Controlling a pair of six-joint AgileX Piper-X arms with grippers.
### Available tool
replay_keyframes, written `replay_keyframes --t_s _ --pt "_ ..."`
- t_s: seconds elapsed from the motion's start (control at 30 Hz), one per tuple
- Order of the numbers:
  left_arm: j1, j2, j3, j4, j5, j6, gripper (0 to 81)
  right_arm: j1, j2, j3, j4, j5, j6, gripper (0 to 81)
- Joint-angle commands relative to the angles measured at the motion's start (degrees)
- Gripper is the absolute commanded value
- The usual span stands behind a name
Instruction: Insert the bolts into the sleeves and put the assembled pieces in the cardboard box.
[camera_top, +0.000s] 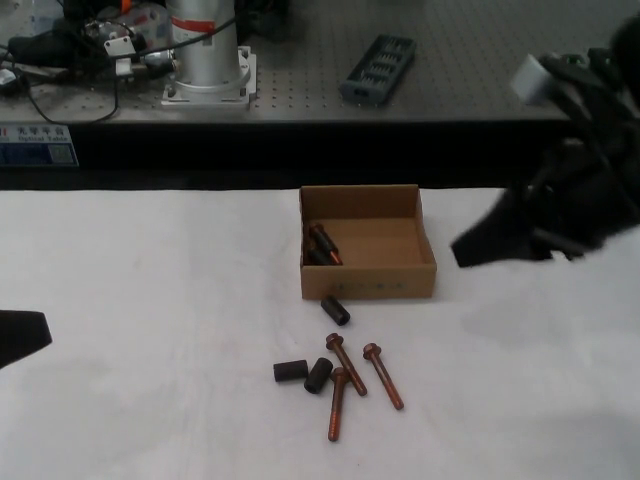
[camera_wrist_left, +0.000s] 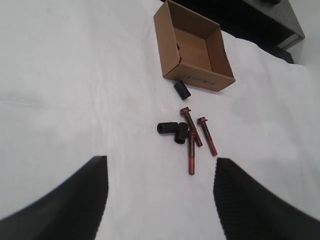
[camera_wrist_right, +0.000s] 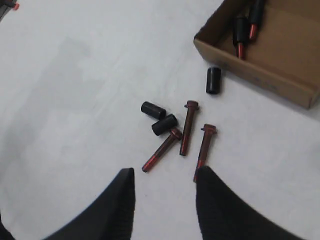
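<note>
The white cloth-covered surface (camera_top: 150, 300) carried an open brown cardboard box (camera_top: 368, 282). Two assembled pieces (camera_top: 320, 245), bolt in sleeve, already lay against one inner wall of the box. The right end effector (camera_wrist_right: 165, 172) hung to the right of the loose parts outside the box's printed wall, its two black fingers spread and empty. The left end effector (camera_wrist_left: 161, 162), likewise spread and empty, hung farther back from that wall.

Three copper-coloured flanged metal bolts (camera_wrist_right: 186, 129) lay fanned near the printed wall, one with its head touching a sleeve. Two of the three short black cylindrical sleeves (camera_wrist_right: 153, 110) lay beside them, and the third sleeve (camera_wrist_right: 213, 80) lay just beside the box.

The step in hand looked to be a first pick. The outermost bolt (camera_wrist_right: 205, 147), apart from its neighbours, seemed the safest choice, pinched at mid-shank so the tip stayed free. The sleeve by the box could be gripped across its round side, leaving the bore open. The axes should be lined up before pushing.
</note>
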Motion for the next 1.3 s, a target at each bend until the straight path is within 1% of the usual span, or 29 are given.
replay_keyframes --t_s 0.0,0.13,0.2,0.3,0.4,0.47,0.53,0.63,0.7,0.8,0.97,1.17,1.27 --pt "0.0 -0.3 -0.6 -0.4 0.8 -2.5 44.9 -0.1 0.6 -0.8 -0.4 0.3 1.1 30.5" --pt "-1.7 -0.3 -0.6 -0.4 5.1 -2.4 44.9 -0.1 -11.4 9.4 -5.7 3.0 5.2 30.5" --pt "-3.6 -0.3 -0.6 -0.4 6.5 -2.3 44.9 -0.1 -17.4 13.7 -7.8 3.9 7.4 30.5" --pt "-8.1 -0.3 -0.6 -0.4 6.5 -2.0 43.3 -0.1 -24.6 18.7 -9.8 5.3 9.8 30.5" --pt "-12.4 -0.3 -0.6 -0.4 5.9 0.5 37.1 -0.1 -29.0 21.9 -9.8 5.6 10.0 30.5" --pt "-14.5 -0.3 -0.6 -0.4 5.2 1.5 33.3 -0.1 -30.7 23.3 -9.8 5.3 10.6 30.5" --pt "-15.2 -0.3 -0.6 -0.4 3.9 1.6 31.4 -0.1 -31.3 23.9 -9.8 4.8 10.7 30.5" --pt "-15.2 -0.3 -0.6 -0.4 1.6 1.6 31.5 -0.1 -31.3 24.0 -10.7 4.8 11.1 30.5" --pt "-15.2 -0.3 -0.6 -0.4 -0.5 1.3 31.5 -0.1 -30.3 24.0 -11.2 4.8 12.5 30.5" --pt "-15.2 -0.3 -0.6 -0.4 -1.1 -0.3 31.5 -0.1 -26.7 24.0 -10.5 4.8 13.5 30.5" --pt "-15.2 -0.3 -0.6 -0.4 -1.1 -0.2 31.5 -0.1 -13.5 21.0 -9.4 4.7 13.7 30.5" --pt "-15.2 -0.3 -0.6 -0.4 -1.1 -0.2 31.5 0.0 5.6 9.7 -6.7 5.0 12.8 30.5" --pt "-15.2 -0.3 -0.6 -0.4 -1.1 -0.2 31.5 1.5 14.0 3.5 -5.0 6.4 10.9 30.4"
